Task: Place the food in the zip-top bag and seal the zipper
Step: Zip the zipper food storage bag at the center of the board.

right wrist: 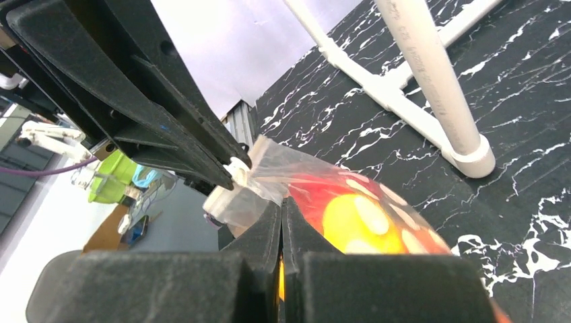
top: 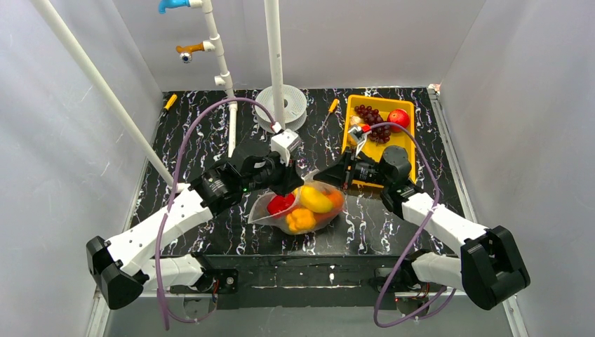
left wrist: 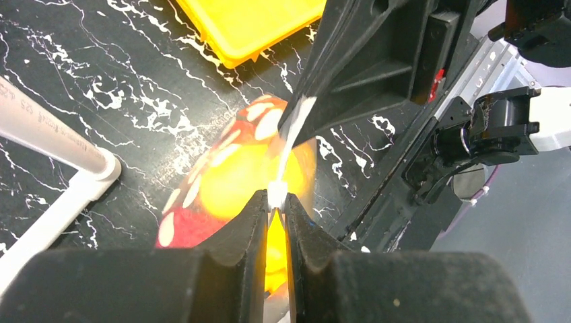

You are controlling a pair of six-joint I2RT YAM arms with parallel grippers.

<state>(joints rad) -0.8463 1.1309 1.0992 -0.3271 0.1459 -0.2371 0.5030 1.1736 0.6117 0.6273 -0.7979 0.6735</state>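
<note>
The zip-top bag [top: 302, 208] is held up over the black table [top: 365, 225] in the middle of the overhead view, between the two arms. The food [top: 316, 199] is already inside it, a red piece at the left with yellow and orange pieces to its right. The left gripper [top: 289, 184] and the right gripper [top: 319, 175] meet at the bag's far edge, just beside each other. We judge that they hold the mouth there so that the zipper can be pressed shut along its length. The yellow tray [top: 403, 151] sits at the far right with grapes [top: 372, 121] and a red fruit [top: 398, 117] in it, apart from the bag.

From the left wrist, we see the left gripper's fingers [left wrist: 252, 222] brought together and clamped on the zipper [left wrist: 286, 145]. It is a thin white strip that runs up from them to the right gripper, whose fingers pinch the same strip further along. The strip is drawn straight between the two, which we think keeps its two halves lined up for sealing. The dotted bag lies just beyond, glowing red and yellow from the food.

From the right wrist, the right gripper's fingers [right wrist: 299, 232] are pressed together on the bag's top edge. The left gripper pinches the white end of the strip just beyond them. A white pipe [right wrist: 431, 81] stands on the table behind.

We find no brand, label or writing that can be read in any view.
</note>
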